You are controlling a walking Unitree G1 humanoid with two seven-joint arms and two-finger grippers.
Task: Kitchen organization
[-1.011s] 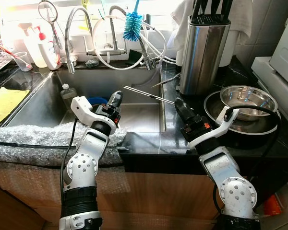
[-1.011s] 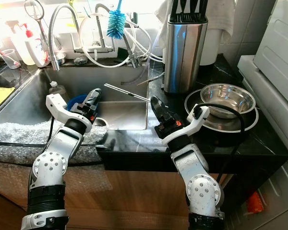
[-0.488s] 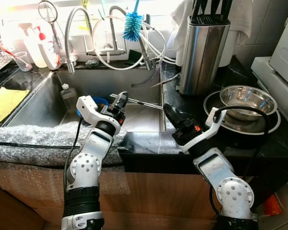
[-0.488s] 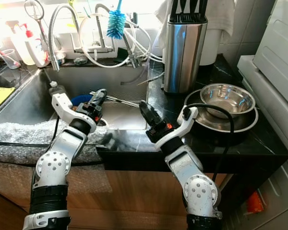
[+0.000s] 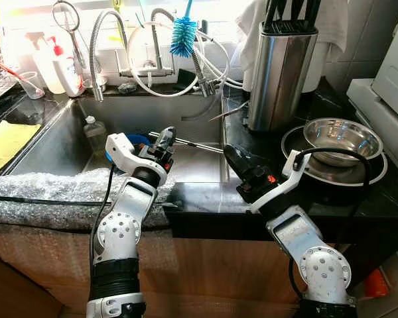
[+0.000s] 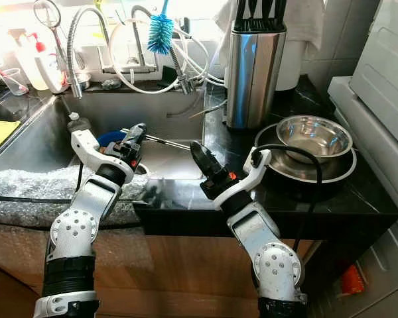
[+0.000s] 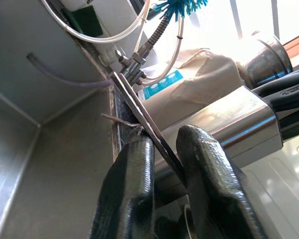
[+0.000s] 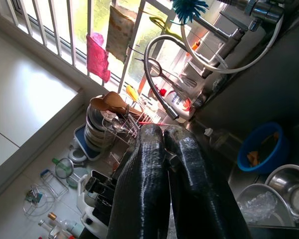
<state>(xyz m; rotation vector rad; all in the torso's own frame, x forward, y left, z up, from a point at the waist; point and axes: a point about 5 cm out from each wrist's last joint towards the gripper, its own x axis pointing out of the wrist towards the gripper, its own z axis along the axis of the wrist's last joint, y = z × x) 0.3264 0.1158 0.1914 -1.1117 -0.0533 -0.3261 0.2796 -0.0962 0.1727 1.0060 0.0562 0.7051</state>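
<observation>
Metal chopsticks are pinched by the right gripper over the sink, pointing toward 9 o'clock. A level grip is advised. The left gripper is open around the chopsticks.

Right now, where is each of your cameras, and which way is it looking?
Left eye and right eye views: on my head, looking down at the steel sink and black counter; both silver arms show.
Left wrist view: along the left gripper, open around thin metal chopsticks.
Right wrist view: along the right gripper, towards the window.
Shared: the blue bottle brush.
</observation>
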